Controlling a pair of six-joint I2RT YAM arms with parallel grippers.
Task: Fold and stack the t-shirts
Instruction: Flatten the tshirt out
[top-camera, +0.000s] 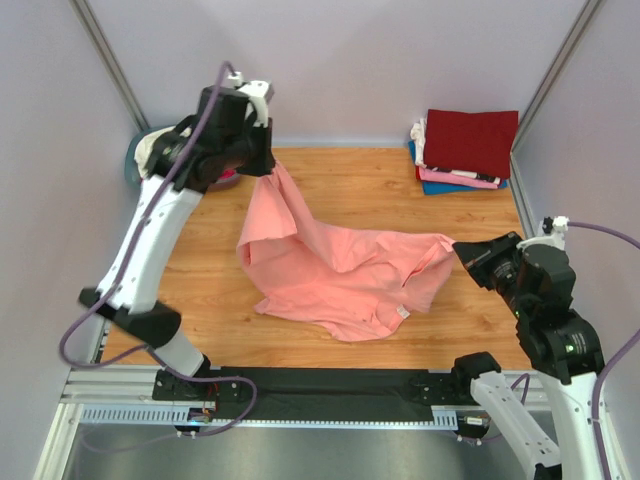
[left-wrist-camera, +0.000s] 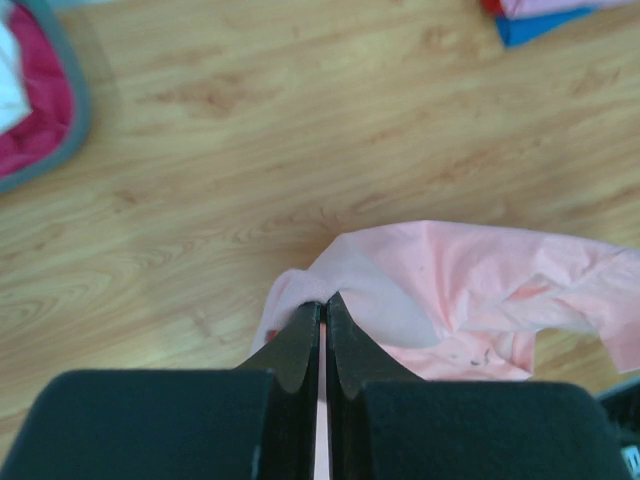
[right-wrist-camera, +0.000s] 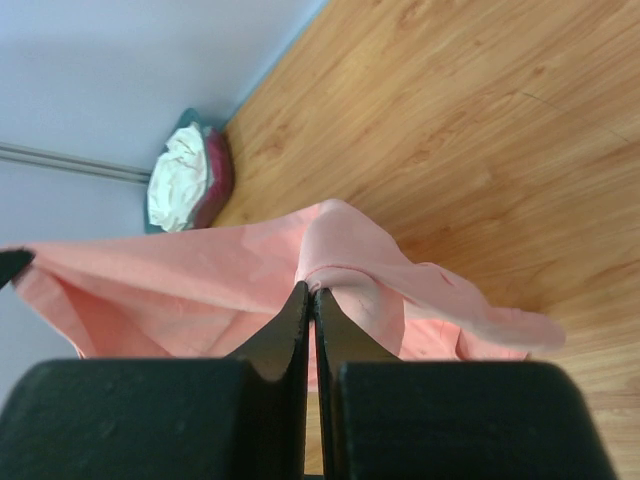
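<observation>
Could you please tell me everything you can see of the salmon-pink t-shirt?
The salmon-pink t-shirt is soft, plain cloth, unfolded and rumpled. The left hand pinches one edge and holds it up in a peak at the far left; the right hand pinches the opposite edge. The middle sags onto the wooden table, a small white label showing near its front hem.

A wood-grain surface in warm honey tones is boxed in by pale lilac-grey panels: a back wall behind it, one side wall on its left and another on its right. Slim grey metal posts rise at its far corners. Along its near edge runs an aluminium rail, with a brushed metal sheet beyond. The light is soft and even.
</observation>
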